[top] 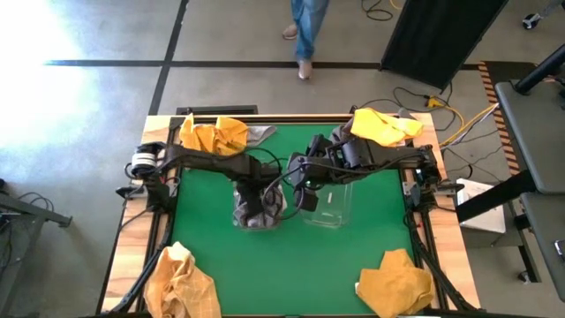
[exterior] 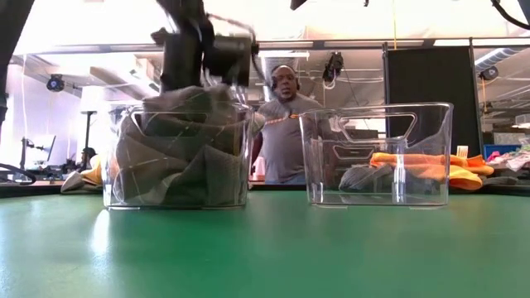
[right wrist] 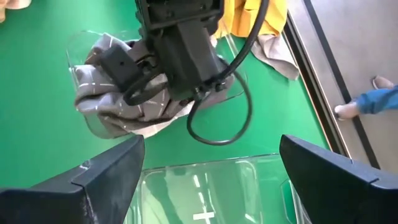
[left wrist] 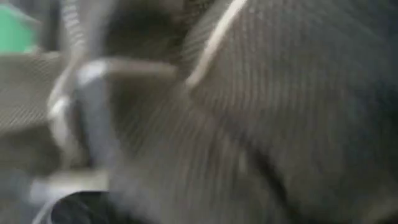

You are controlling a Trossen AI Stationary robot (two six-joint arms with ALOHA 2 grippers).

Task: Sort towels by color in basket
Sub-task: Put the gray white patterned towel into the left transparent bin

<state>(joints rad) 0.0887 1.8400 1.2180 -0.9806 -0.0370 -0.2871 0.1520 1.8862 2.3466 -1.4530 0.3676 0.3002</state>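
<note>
I see my left gripper (top: 254, 205) pushed down into the clear bin (exterior: 178, 153) full of grey towels (top: 258, 208); I cannot tell how its jaws stand. My right gripper (right wrist: 208, 177) hangs wide open over the empty bin (top: 328, 205). 4 yellow towels (top: 183, 283) lie at the table (top: 291, 256) corners.

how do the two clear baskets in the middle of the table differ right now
The left clear basket is stuffed with grey towels, while the right clear basket holds nothing; the yellow and grey cloth seen through it lies behind. The left gripper is down in the left basket, pressed into the grey cloth; the right gripper is open, high above the right basket. Both are transparent, upright and stand side by side on the green mat.
</note>
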